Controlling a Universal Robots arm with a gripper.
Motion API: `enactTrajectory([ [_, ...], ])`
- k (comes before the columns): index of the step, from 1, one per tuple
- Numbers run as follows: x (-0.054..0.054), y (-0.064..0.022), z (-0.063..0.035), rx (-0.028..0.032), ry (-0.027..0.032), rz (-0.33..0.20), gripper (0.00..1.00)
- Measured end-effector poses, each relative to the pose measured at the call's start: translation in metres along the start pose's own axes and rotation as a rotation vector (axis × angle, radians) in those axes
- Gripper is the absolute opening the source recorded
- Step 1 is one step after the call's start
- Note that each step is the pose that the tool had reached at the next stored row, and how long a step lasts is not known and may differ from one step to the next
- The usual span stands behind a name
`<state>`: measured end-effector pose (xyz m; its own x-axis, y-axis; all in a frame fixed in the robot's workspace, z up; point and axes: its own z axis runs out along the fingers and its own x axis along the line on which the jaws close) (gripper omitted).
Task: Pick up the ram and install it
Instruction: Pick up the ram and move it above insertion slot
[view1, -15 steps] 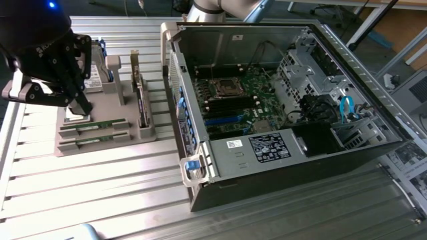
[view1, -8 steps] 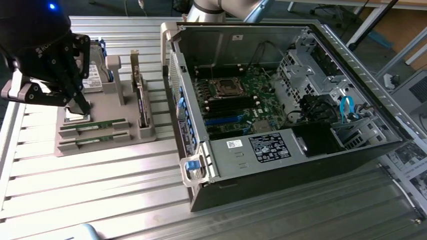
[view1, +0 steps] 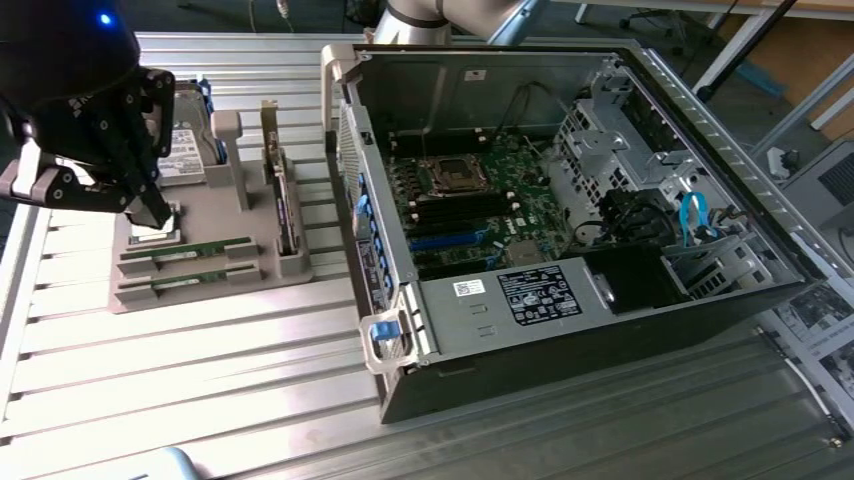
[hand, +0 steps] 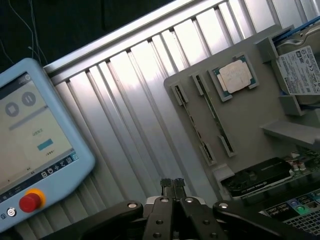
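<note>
Barely begun. Hovering by the edge of the holder (view1: 200, 208) on the counter (view1: 200, 370), with the claw (hand: 172, 184) pressed together and pinching nothing. No contact yet with the ram (view1: 187, 250), lying beside its twin in the holder's slots, apart from the open case (view1: 534, 180). Left undone, by the look of it: both pickup and install.

The gripper (view1: 150, 212) hides one tray (view1: 214, 215) corner (half the hard drive (view1: 191, 160) too); text on the pendant (hand: 35, 150) is unreadable.
</note>
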<state>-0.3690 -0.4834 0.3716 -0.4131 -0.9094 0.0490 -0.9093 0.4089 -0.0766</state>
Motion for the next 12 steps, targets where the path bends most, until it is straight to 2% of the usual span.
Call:
enactTrajectory([
  [2, 0.0, 0.0, 0.0003, -0.0113, -0.0001, 0.0, 0.11],
  [4, 0.0, 0.0001, 0.0006, -0.0198, 0.0006, -0.001, 0.11],
  [5, 0.0, 0.0002, 0.0005, -0.022, 0.001, -0.001, 0.11],
  [8, 0.0, 0.0, 0.0007, -0.023, -0.0002, -0.001, 0.11],
  [10, -0.0001, 0.0, 0.0008, -0.0319, -0.0221, 0.0, 0.11],
  [11, 0.0, 0.0001, 0.0009, -0.0395, -0.0398, 0.001, 0.11],
  [12, 0.0, 0.0001, 0.0009, -0.045, -0.0531, 0.001, 0.11],
])
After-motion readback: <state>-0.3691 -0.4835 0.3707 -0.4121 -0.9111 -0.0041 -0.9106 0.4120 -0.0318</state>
